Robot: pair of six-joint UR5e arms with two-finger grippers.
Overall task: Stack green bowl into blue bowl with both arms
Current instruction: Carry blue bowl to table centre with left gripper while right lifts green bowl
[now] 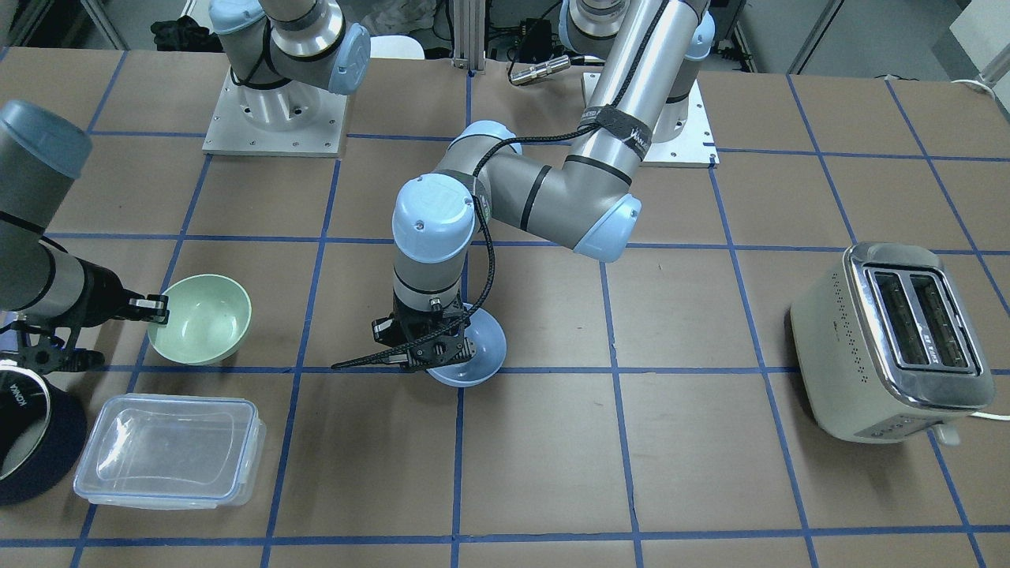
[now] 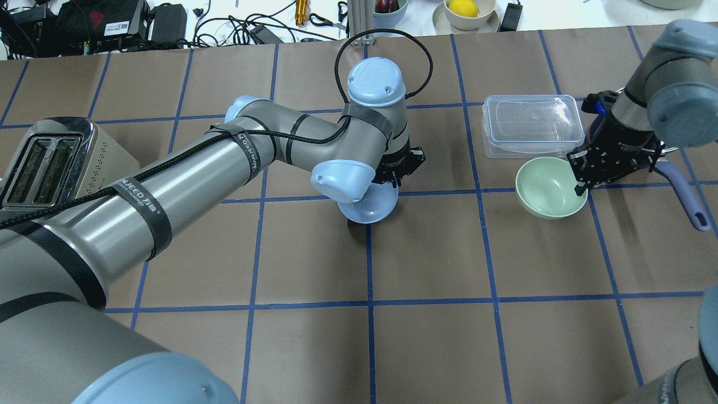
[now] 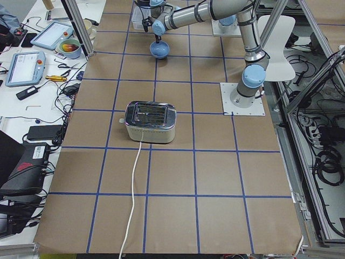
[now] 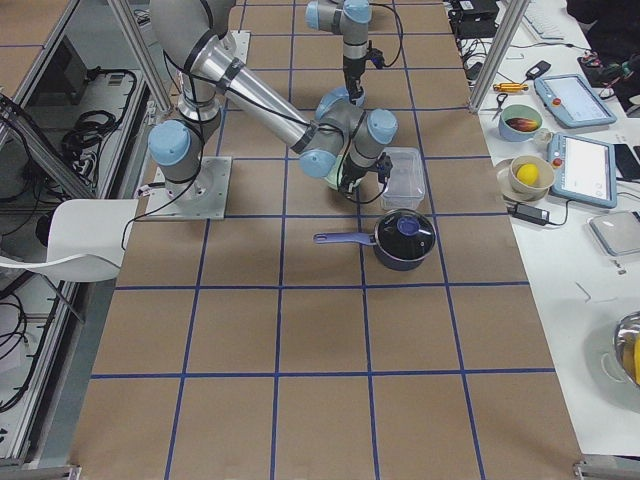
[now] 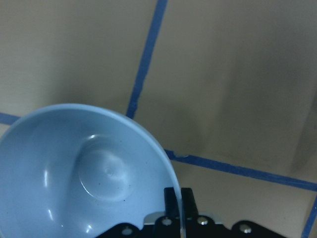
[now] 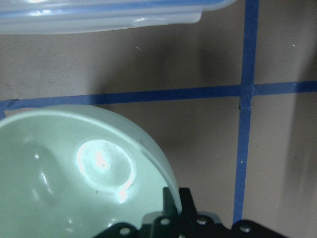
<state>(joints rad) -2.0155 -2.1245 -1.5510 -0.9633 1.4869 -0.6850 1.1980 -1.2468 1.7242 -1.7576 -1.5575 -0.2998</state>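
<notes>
Brown paper ruled in blue tape squares covers the table (image 1: pixel 552 473); items are logged from the operators' edge toward the robot.

Nearest, on the robot's right side, a clear lidded container (image 1: pixel 170 450) lies flat. Just beside it, at the frame edge, stands a dark navy saucepan (image 1: pixel 43 465). A cream and chrome toaster (image 1: pixel 892 339) sits well apart on the robot's left side.

Next row: the green bowl (image 1: pixel 201 319) lies just beyond the container, mouth up and tilted. The right gripper (image 1: pixel 158 308) is clamped on its rim. The right wrist view shows one finger (image 6: pixel 167 198) inside the rim and the other outside.

The blue bowl (image 1: pixel 477 355) is near the table's centre, over a crossing of tape lines, well apart from the green bowl. It is about level. The left gripper (image 5: pixel 177 198) pinches its rim, with one finger (image 5: pixel 170 201) inside and the other outside. The bowl rests on the paper.

Farther back, the left arm (image 1: pixel 600 166) folds at the elbow and points down at the blue bowl. The right arm (image 1: pixel 39 260) comes in low from the frame edge. Farthest, both arms stand on white base plates (image 1: pixel 272 118).
</notes>
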